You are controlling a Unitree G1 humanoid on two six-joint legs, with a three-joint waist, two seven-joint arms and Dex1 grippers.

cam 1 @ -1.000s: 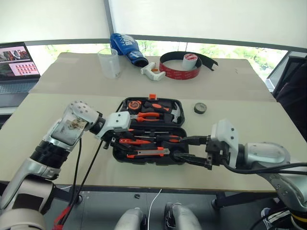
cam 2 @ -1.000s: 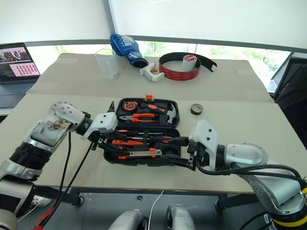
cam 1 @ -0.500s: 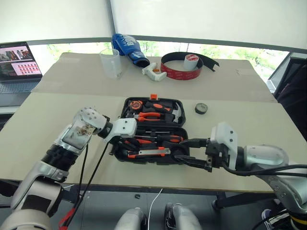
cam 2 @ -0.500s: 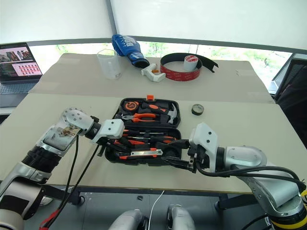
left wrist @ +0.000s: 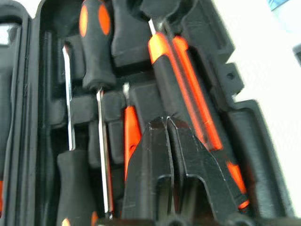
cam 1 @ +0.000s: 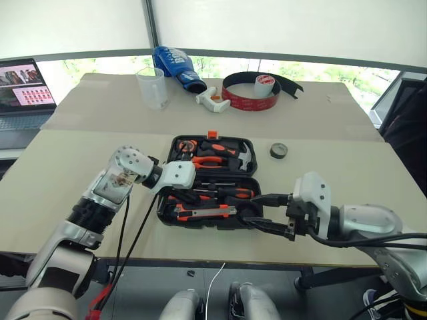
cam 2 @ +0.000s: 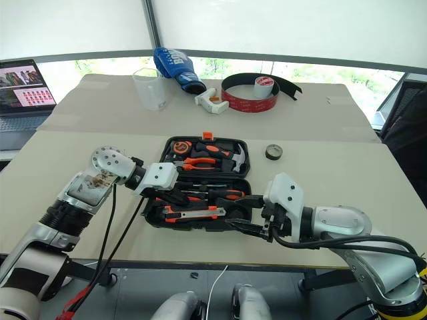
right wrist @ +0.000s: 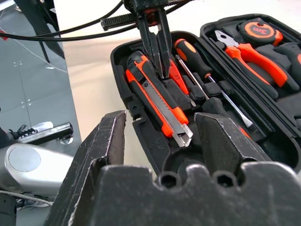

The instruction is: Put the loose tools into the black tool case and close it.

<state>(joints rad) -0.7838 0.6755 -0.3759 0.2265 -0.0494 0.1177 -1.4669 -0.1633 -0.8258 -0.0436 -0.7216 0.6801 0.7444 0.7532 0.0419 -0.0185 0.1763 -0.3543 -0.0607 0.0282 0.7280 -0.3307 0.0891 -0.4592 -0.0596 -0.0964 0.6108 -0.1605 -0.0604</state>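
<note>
The black tool case (cam 1: 207, 224) lies open mid-table, lid flat behind. In its near half rest a black-orange utility knife (right wrist: 157, 103), a small orange screwdriver (left wrist: 131, 136) and long screwdrivers (left wrist: 96, 42). My left gripper (cam 1: 185, 196) reaches in from the case's left side. It is shut with nothing between its fingers (right wrist: 157, 47), and the tips hover over the small orange screwdriver beside the knife. My right gripper (cam 1: 253, 209) stands open at the case's near right corner and holds nothing. A small dark tape roll (cam 1: 279, 151) lies on the table right of the case.
Pliers (cam 1: 207, 160), a hammer (cam 1: 245, 157) and a tape measure (cam 1: 187, 145) sit in the lid half. At the back stand a clear cup (cam 1: 153, 87), a blue pack (cam 1: 177, 67), a white clip (cam 1: 212, 100) and a red-black tape band (cam 1: 257, 93). A laptop (cam 1: 20, 87) is far left.
My left gripper has closed its fingers and edged a little to the right, deeper over the near half of the case. The right gripper has stayed open in place.
</note>
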